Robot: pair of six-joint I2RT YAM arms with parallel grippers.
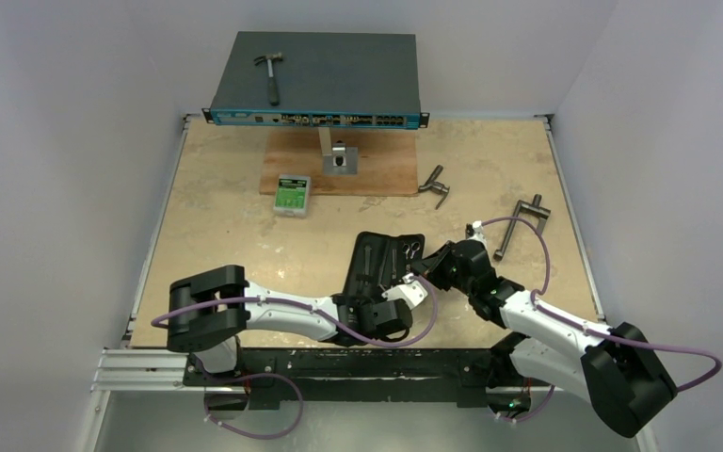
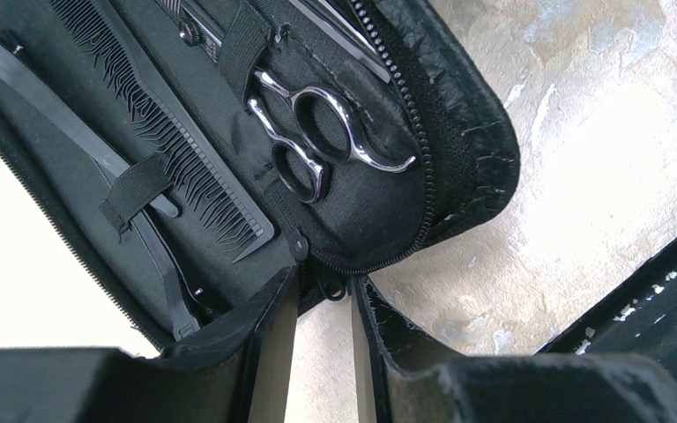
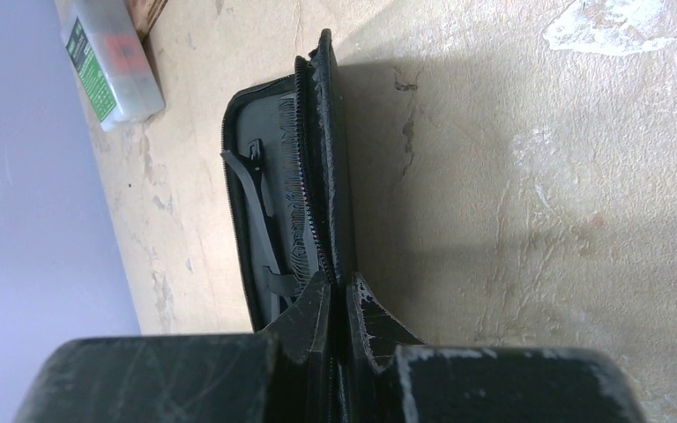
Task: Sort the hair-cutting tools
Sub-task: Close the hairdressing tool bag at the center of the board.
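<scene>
A black zip case [image 1: 377,254] lies open in the middle of the table. In the left wrist view, silver ring-handled scissors [image 2: 317,141] sit under an elastic strap, beside a long black comb [image 2: 167,150] and a slim black clip [image 2: 53,115]. My left gripper [image 2: 324,280] is open at the case's near end, its tips either side of the zipper pull [image 2: 344,286]. My right gripper [image 3: 339,280] is shut on the case's right flap [image 3: 326,132], which stands on edge. The comb [image 3: 298,203] shows behind that flap.
At the back, a hammer [image 1: 269,73] lies on a blue network switch [image 1: 315,80]. In front of it are a wooden board [image 1: 339,165] with a metal bracket and a green-labelled box [image 1: 293,194]. Two grey T-handle tools [image 1: 436,184] [image 1: 520,224] lie at the right.
</scene>
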